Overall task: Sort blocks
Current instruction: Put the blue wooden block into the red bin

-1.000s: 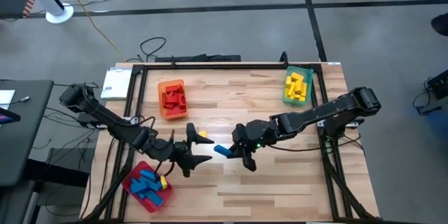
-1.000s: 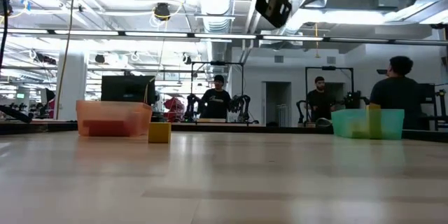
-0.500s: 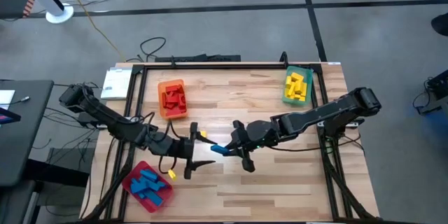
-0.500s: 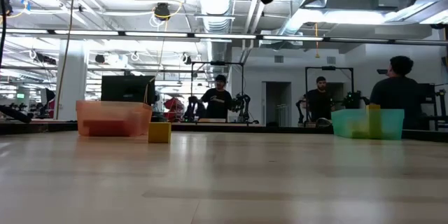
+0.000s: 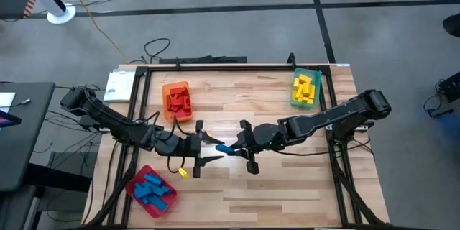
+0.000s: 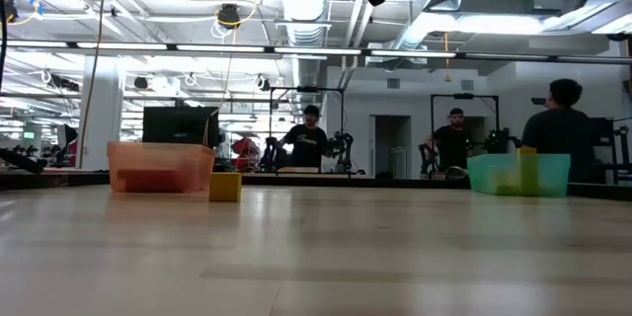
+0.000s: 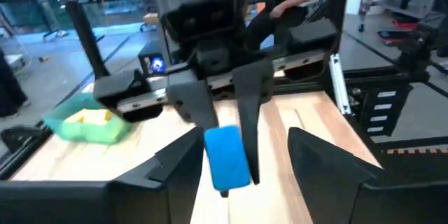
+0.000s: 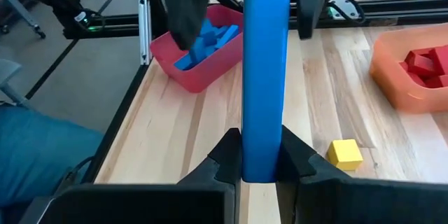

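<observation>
Right gripper [image 5: 242, 147] is clamped on one end of a blue block [image 5: 222, 148], holding it above the middle of the wooden table [image 5: 287, 187]; its own wrist camera shows the bar [image 8: 264, 70] pinched between both fingers [image 8: 225, 155]. Left gripper [image 5: 203, 150] faces it, jaws spread on either side of the bar's free end, not visibly touching it. A yellow cube [image 5: 208, 138] sits on the table just beyond the grippers, and a yellow tag on the left arm's cable hangs nearer the red tray [image 5: 134, 185] of blue blocks. An orange tray [image 5: 175, 88] holds red blocks; a green tray [image 5: 296, 97] holds yellow ones.
</observation>
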`<state>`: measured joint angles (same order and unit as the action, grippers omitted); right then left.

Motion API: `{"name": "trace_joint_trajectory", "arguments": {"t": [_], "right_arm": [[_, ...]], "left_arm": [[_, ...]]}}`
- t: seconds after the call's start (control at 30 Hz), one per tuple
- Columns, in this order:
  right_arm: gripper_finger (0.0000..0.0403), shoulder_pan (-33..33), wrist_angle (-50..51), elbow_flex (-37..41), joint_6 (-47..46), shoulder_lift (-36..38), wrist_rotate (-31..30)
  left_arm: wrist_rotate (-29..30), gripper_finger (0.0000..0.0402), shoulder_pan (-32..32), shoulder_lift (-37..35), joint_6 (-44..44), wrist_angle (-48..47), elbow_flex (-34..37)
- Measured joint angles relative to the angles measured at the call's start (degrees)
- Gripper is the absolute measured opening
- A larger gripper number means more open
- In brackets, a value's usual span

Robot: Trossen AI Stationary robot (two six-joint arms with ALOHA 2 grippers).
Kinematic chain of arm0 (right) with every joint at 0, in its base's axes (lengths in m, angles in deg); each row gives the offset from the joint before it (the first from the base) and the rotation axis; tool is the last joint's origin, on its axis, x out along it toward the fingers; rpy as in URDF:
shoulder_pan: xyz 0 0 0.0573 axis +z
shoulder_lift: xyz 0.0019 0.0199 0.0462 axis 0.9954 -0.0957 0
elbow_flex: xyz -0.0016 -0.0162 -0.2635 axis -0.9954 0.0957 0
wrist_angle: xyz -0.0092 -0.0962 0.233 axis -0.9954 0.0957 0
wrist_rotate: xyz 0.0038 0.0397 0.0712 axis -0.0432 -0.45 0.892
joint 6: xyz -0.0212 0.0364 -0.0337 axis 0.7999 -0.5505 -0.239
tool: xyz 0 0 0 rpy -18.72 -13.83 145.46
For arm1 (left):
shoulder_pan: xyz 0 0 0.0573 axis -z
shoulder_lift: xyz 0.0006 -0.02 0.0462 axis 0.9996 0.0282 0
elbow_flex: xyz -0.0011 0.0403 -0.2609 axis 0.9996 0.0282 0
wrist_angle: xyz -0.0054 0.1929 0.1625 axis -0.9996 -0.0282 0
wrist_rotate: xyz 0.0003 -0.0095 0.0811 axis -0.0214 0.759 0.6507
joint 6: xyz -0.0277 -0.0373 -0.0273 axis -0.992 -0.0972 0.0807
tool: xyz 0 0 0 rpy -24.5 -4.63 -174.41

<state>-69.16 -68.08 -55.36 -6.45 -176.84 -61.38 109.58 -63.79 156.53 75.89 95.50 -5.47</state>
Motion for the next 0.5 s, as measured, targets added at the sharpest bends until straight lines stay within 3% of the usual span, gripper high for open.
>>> {"name": "trace_joint_trajectory", "arguments": {"t": [0.33, 0.5], "right_arm": [[0.0057, 0.0, 0.0, 0.0, 0.7, 0.0, -1.4], [0.0057, 0.0, 0.0, 0.0, 0.7, 0.0, -1.4]], "left_arm": [[0.6, 0.0163, -0.5, 0.0, -1.0, -1.4, 0.0], [0.9, 0.0111, -0.5, 0.0, -0.7, -2.5, 0.0]]}}
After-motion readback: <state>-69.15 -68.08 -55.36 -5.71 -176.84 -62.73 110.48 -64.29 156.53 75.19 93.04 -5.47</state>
